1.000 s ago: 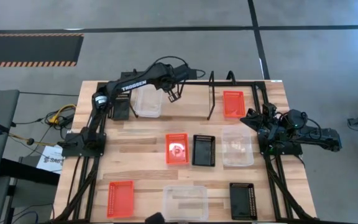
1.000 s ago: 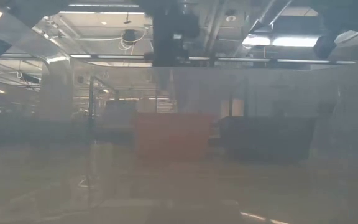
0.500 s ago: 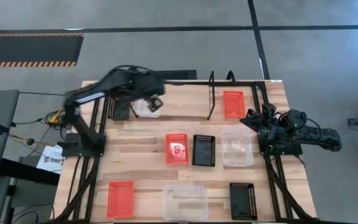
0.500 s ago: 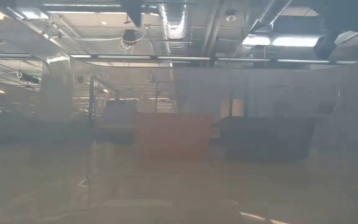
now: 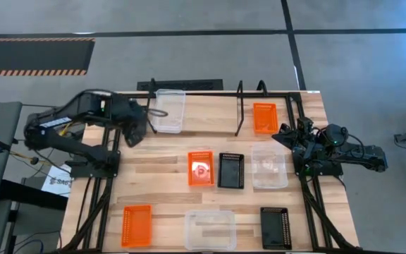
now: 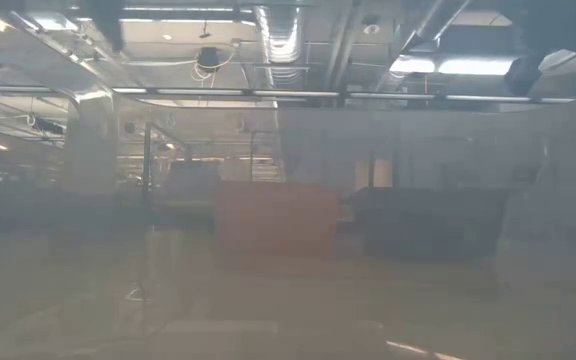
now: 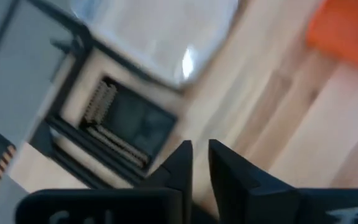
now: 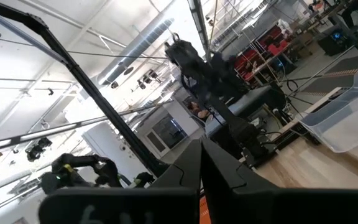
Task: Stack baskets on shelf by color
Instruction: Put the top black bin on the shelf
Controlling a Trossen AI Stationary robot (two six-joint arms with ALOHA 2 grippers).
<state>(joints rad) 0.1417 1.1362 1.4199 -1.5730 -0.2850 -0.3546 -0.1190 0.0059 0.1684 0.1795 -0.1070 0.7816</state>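
In the high view the shelf (image 5: 217, 113) runs along the table's far edge. A clear basket (image 5: 169, 111) sits on its left part and an orange basket (image 5: 264, 118) on the tabletop just past its right end. My left gripper (image 5: 135, 132) hovers over the shelf's left end, its fingers a narrow gap apart (image 7: 201, 163), above a black basket (image 7: 124, 129). On the tabletop lie orange (image 5: 201, 168), black (image 5: 231, 170) and clear (image 5: 268, 166) baskets, with three more along the near edge. My right gripper (image 5: 287, 134) waits shut at the right edge.
Upright black wire loops (image 5: 240, 106) stand on the shelf between the clear and orange baskets. Along the near edge lie an orange basket (image 5: 136, 224), a clear one (image 5: 210, 229) and a black one (image 5: 275, 227). Bare wood shows between the rows (image 5: 161, 169). The low view is hazy.
My left arm has swung away from the shelf's middle, back toward the table's left edge, and now folds over the shelf's left end. The clear basket stays where it was on the shelf. The right arm has kept still.
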